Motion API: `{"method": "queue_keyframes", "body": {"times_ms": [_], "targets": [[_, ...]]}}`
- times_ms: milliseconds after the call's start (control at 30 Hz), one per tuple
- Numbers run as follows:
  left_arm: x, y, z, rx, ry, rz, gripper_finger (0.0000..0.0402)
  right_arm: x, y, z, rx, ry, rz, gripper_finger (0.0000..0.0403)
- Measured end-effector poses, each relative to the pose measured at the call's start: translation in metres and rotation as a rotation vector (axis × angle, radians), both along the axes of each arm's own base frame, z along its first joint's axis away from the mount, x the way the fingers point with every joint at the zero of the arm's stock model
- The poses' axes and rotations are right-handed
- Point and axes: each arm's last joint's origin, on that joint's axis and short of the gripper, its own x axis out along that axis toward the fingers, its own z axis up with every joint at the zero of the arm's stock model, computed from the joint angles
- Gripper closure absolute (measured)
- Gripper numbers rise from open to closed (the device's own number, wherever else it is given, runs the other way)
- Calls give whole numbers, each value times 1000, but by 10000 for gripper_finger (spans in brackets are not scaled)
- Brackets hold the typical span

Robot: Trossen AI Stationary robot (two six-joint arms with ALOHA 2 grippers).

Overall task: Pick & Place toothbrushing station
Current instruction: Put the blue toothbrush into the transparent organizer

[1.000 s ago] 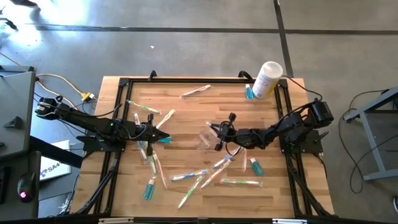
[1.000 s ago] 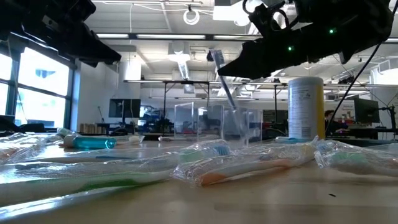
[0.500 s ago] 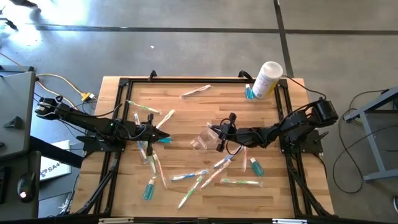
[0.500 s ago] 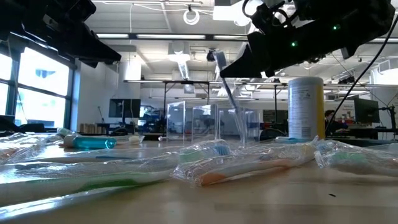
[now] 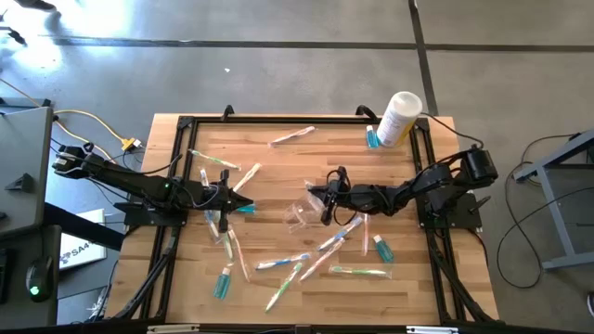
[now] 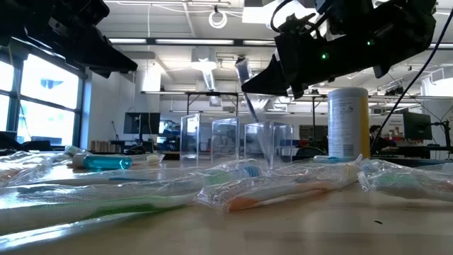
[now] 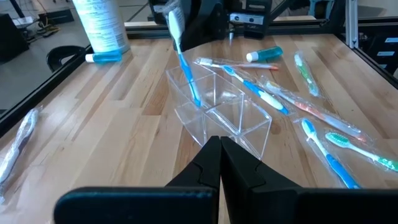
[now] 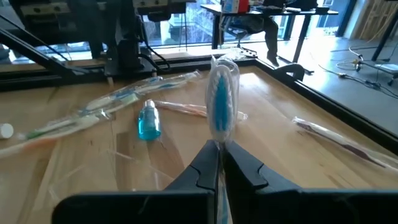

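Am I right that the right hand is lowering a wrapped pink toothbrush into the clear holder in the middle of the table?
Nearly: the toothbrush is blue, not pink, as the left wrist view shows. The rest holds: the right hand is shut on it, wrapped, its lower end inside the clear holder in the middle of the table.
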Motion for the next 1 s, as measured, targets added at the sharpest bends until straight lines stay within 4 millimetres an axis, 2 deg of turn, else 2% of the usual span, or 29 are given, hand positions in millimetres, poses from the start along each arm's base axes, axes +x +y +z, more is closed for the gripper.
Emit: {"method": "queue_keyframes", "body": {"times_ms": [367, 600, 733, 1000], "targets": [[0, 0, 0, 1, 0, 0, 402, 0, -5, 0, 52, -24, -29, 399], [0, 0, 0, 1, 0, 2, 402, 5, -15, -11, 112, -29, -48, 396], [0, 0, 0, 1, 0, 2, 402, 5, -21, -19, 154, 2, -45, 381], [0, 0, 0, 1, 0, 2, 402, 5, -21, -15, 137, -6, -28, 344]]}}
